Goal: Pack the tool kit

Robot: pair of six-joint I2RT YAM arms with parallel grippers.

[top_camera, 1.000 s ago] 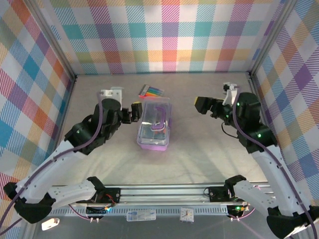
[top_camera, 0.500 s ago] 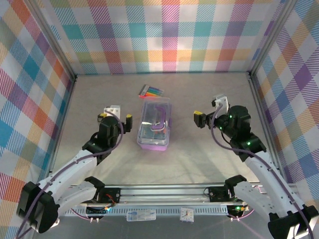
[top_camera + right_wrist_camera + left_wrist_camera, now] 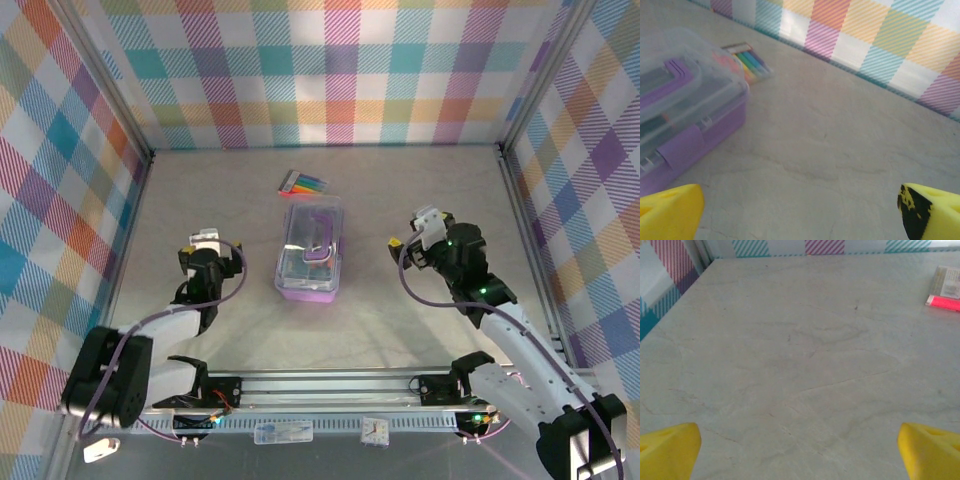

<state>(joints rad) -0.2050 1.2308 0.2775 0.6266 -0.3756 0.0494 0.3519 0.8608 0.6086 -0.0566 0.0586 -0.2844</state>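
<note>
The tool kit (image 3: 310, 251) lies mid-table, a purple box with its clear lid down and the purple handle on top. In the right wrist view the tool kit (image 3: 682, 117) sits at the left, with dark tools dimly visible through the lid. My left gripper (image 3: 208, 252) hangs left of the box, well apart from it. Its yellow fingertips (image 3: 667, 450) are spread wide over bare table, so the left gripper (image 3: 800, 455) is open. My right gripper (image 3: 412, 240) is off the box's right side, and the right gripper (image 3: 800, 212) is also open and holds nothing.
A flat pack of rainbow markers (image 3: 303, 182) lies behind the box; the markers (image 3: 746, 61) are beyond the lid, and the pack's end (image 3: 945, 287) is at the top right. Checked walls enclose the grey table (image 3: 400, 310) on three sides.
Both arms have drawn back toward the near edge and dropped lower. The left gripper has left the box's left side, and the right one has slid nearer and down.
</note>
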